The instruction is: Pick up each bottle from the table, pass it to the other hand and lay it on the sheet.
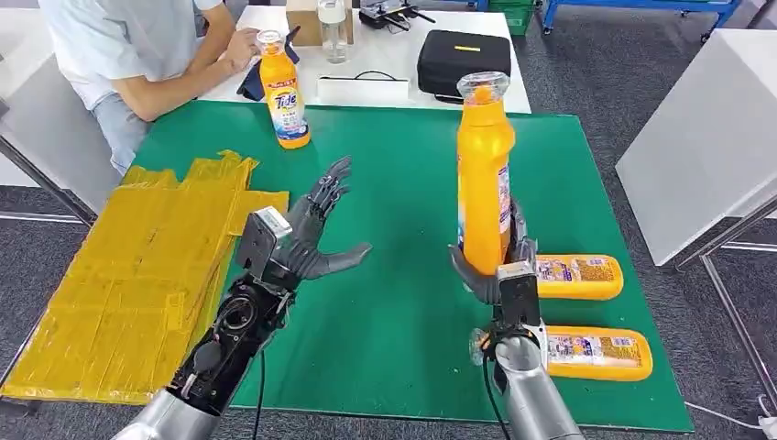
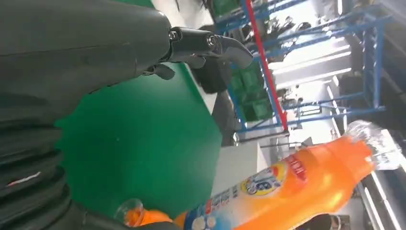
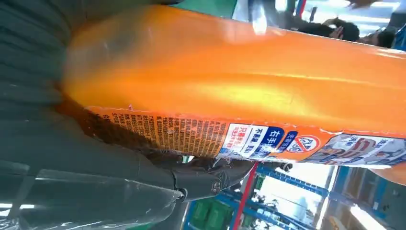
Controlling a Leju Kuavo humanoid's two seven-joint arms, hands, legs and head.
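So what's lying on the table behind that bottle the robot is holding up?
Two orange bottles lie on the green mat behind the right hand and its upright bottle. The farther one's cap end is covered by the hand.

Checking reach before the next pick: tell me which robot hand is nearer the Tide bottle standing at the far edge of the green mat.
Left. The left robot hand hangs open just short of the Tide bottle; the right robot hand, holding another orange bottle upright, is farther across the mat.
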